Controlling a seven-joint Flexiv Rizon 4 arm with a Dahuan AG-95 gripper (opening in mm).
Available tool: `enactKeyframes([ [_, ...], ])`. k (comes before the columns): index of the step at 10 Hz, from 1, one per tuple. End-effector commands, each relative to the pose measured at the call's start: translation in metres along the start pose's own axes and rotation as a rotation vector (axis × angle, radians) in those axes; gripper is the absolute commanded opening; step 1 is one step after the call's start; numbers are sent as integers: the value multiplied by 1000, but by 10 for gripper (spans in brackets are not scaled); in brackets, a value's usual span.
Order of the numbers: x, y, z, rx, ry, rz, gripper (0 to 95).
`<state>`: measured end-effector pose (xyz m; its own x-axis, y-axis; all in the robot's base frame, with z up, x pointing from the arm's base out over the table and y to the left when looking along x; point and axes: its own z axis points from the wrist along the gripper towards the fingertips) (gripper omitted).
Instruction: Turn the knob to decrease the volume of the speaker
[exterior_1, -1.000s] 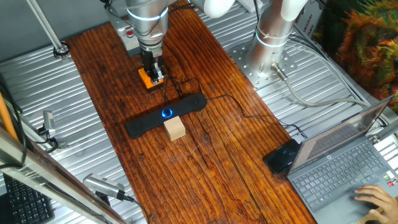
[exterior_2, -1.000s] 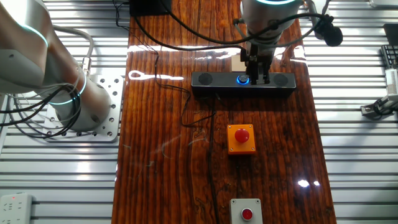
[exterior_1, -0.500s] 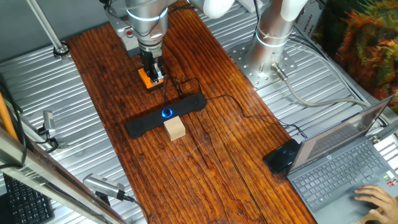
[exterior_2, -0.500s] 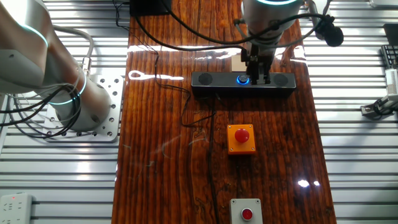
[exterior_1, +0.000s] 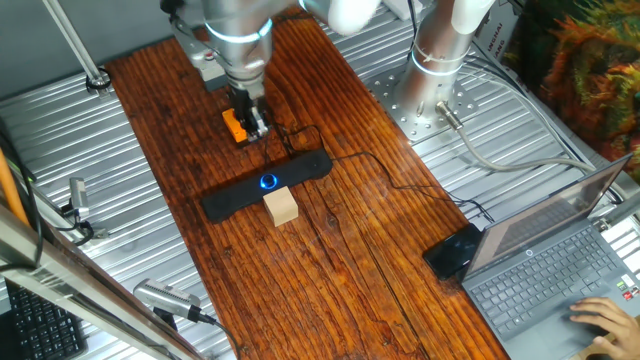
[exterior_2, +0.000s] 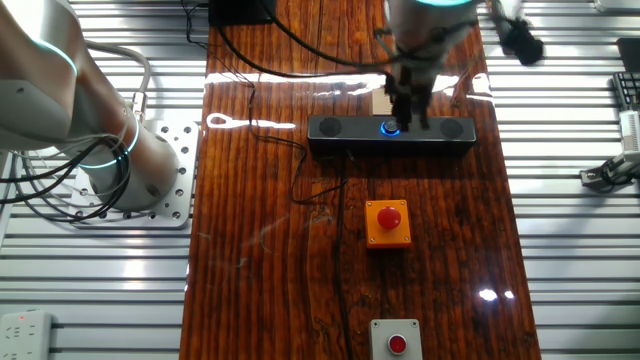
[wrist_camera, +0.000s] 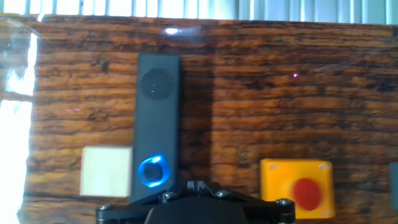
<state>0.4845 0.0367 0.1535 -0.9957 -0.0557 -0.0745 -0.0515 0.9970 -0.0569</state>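
The speaker (exterior_1: 266, 186) is a long black bar lying across the wooden table, also seen in the other fixed view (exterior_2: 390, 130) and the hand view (wrist_camera: 157, 124). Its knob (exterior_1: 268, 182) glows blue at the bar's middle (exterior_2: 388, 127). In the hand view the knob (wrist_camera: 152, 171) lies just left of my fingertips. My gripper (exterior_1: 255, 122) hangs above the table near the speaker, blurred in the other fixed view (exterior_2: 407, 108). In the hand view the gripper (wrist_camera: 198, 185) has its fingers pressed together, holding nothing and not touching the knob.
A tan wooden block (exterior_1: 282, 207) sits against the speaker beside the knob (wrist_camera: 106, 171). An orange-housed red button (exterior_2: 388, 222) and a red button on a grey box (exterior_2: 397, 343) stand on the table. A thin black cable (exterior_1: 380, 170) runs from the speaker. A laptop (exterior_1: 560, 270) is at the right.
The hand has shifted a little sideways over the speaker and shows motion blur now. The speaker, block and buttons have not moved.
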Motion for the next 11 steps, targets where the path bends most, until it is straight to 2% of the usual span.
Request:
enactKeyframes([
  [1, 0, 17, 3, 14, 1, 29, 0],
  [3, 0, 20, 4, 16, 2, 26, 0],
  [5, 0, 38, 9, 36, 9, 34, 0],
  [7, -1, 46, 12, 45, 15, 36, 0],
  [11, -1, 47, 21, 72, 19, 38, 0],
])
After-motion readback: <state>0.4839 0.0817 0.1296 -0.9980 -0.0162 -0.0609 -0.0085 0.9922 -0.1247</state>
